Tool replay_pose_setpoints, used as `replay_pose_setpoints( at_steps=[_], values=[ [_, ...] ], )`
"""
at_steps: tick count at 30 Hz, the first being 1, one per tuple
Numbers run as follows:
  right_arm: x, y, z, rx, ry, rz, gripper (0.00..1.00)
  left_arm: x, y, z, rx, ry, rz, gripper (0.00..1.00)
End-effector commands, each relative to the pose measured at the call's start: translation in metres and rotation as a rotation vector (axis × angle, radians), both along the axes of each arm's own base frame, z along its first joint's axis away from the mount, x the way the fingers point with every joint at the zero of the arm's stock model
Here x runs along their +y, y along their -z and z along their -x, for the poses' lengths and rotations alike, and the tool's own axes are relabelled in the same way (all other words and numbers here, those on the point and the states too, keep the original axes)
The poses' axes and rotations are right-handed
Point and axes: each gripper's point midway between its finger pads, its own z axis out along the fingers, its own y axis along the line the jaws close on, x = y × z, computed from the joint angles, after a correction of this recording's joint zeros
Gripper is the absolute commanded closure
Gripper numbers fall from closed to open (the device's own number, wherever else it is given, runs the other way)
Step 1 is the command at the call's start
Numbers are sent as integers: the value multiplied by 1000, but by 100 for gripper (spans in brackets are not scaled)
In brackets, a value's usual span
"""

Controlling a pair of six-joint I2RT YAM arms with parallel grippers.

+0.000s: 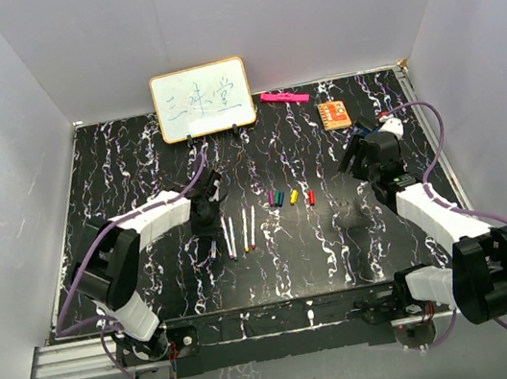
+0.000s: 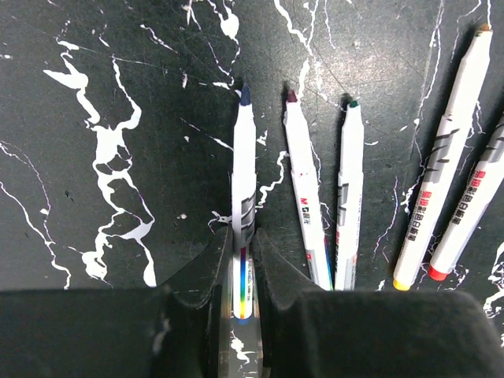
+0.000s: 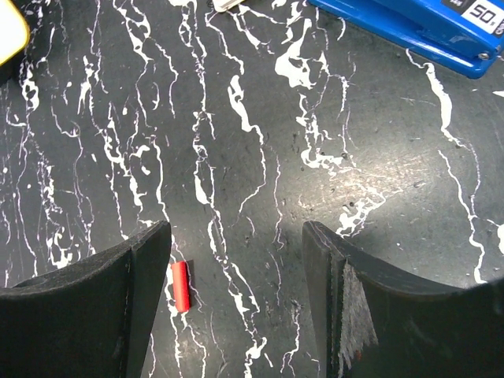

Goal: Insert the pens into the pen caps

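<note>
Several white pens lie side by side on the black marbled table. In the left wrist view my left gripper (image 2: 243, 246) is shut on the rear of the blue-tipped pen (image 2: 244, 165), its jaws pressed against both sides of the barrel. To its right lie a purple-tipped pen (image 2: 303, 205), a green-tipped pen (image 2: 349, 197), a yellow pen (image 2: 445, 157) and a red pen (image 2: 472, 213). From above, my left gripper (image 1: 209, 224) is at the left end of the row of pens (image 1: 246, 230). The pen caps (image 1: 291, 197) lie in a short row to the right. My right gripper (image 3: 235, 232) hangs open over the table, with a red cap (image 3: 181, 285) beside its left finger.
A small whiteboard (image 1: 203, 101) stands at the back, with a pink bar (image 1: 284, 98) and an orange card (image 1: 335, 113) to its right. A blue clip-like object (image 3: 417, 24) lies just beyond my right gripper (image 1: 362, 160). White walls enclose the table.
</note>
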Motion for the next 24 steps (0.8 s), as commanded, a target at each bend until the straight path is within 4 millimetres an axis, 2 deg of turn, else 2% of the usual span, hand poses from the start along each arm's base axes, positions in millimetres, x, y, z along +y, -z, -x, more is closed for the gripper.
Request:
replay_pose_setpoints(
  at_steps=[1,6,12,14,16,21,24],
  values=[
    [10,-23,-8,-65,-66,-17,34,32,25,67,247,38,-109,100],
    [21,-27,-4,-73,-124,0,32,25,-9,40,75,24,-61,100],
    [48,-41,-2,-79,-171,83,39,15,-48,14,-104,11,14,100],
    [64,-41,-2,-69,-200,99,45,11,-61,7,-159,9,50,100],
    [84,-35,-2,-51,-244,107,54,7,-72,0,-216,5,82,100],
    [123,-18,-5,-8,-321,108,67,-4,-96,-14,-377,22,192,100],
    [142,-7,-6,24,-352,135,69,-16,-106,-19,-470,59,285,100]
  ],
)
